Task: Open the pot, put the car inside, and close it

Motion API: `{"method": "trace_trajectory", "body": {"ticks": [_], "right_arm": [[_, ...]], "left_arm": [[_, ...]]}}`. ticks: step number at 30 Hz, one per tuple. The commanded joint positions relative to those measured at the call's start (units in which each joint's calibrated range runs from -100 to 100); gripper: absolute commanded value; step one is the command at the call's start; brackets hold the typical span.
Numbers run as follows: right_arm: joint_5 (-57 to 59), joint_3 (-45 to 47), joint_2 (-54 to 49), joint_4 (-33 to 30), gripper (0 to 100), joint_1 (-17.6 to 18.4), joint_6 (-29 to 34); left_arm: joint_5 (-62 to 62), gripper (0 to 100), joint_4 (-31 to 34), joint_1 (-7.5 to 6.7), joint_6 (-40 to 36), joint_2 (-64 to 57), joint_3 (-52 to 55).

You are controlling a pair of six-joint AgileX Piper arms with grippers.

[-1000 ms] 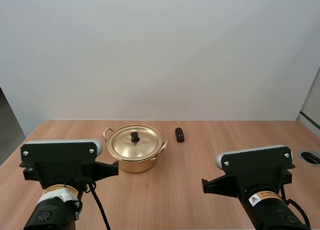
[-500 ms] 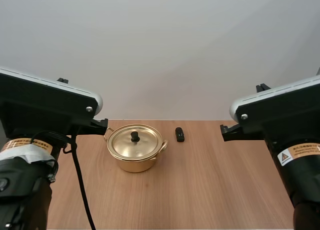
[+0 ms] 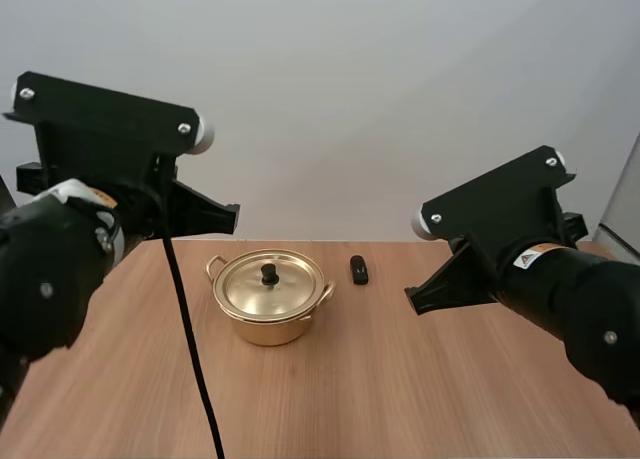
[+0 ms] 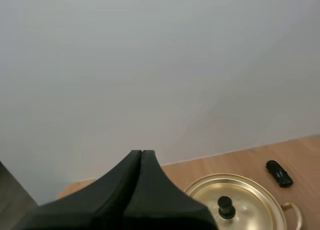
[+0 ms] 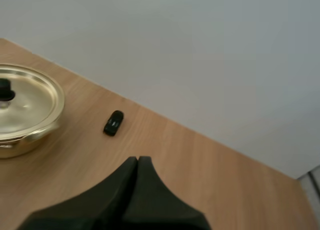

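Jaws: both pairs clenched on nothing; each shows as one dark wedge in its own wrist view.
Left gripper (image 4: 141, 155): raised, high and to the left of the pot (image 3: 270, 314), nose turned toward it, well apart.
Right gripper (image 5: 138, 161): raised, to the right of the pot, well apart from it.
Pot: brass-coloured, two side handles, upright on the table (image 3: 420, 389).
Lid (image 3: 292, 289): seated flat on the pot, with a small black knob (image 3: 269, 272) at its centre.
Car (image 3: 359, 269): small and dark, on the table just right of the pot and a little farther back, not touching it.
Progress, as judged: nothing started; the lid is on and the car is outside.
Risk, fingers: a descent on the knob with the wedge unopened would press the lid or shove the pot sideways.
Risk, lid: the knob is a small target; an off-centre pinch could tilt the lid, which may slip and drop onto the rim.
Risk, car: low and slight, probably free-rolling; a fingertip landing beside it could flick it away or scrape the table.
Risk, crowding: the car lies near the pot's right handle, so a wide reach could knock the pot.
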Motion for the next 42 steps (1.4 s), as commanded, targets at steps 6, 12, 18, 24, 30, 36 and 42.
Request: {"method": "trace_trajectory", "body": {"ticks": [6,12,18,24,30,36,42], "right_arm": [[-1.7,-1.4,12.2,9.6,0,0.0,-0.4],[-2.7,-1.4,12.2,10.0,0,0.0,-1.4],[-4.6,-1.4,12.2,10.0,0,0.0,-1.7],[-7.9,-1.4,12.2,9.8,0,0.0,-1.7],[-9.9,-1.4,12.2,9.8,0,0.0,-1.7],[-9.9,-1.4,12.2,9.8,0,0.0,-1.7],[-9.9,-1.4,12.2,9.4,0,0.0,-1.7]], "left_arm": [[42.0,22,-17.2,0.02,17.0,36.0,-17.9],[43.4,80,-17.7,0.02,16.8,48.4,-19.8],[42.0,83,-17.9,0.02,16.4,57.2,-21.4],[36.3,83,-17.8,-0.84,17.2,60.8,-21.5],[30.3,83,-15.6,-2.62,17.2,64.0,-21.7],[25.6,83,-14.5,-2.94,17.2,67.0,-22.9],[24.1,80,-14.3,-2.94,17.2,69.4,-24.2]]}}
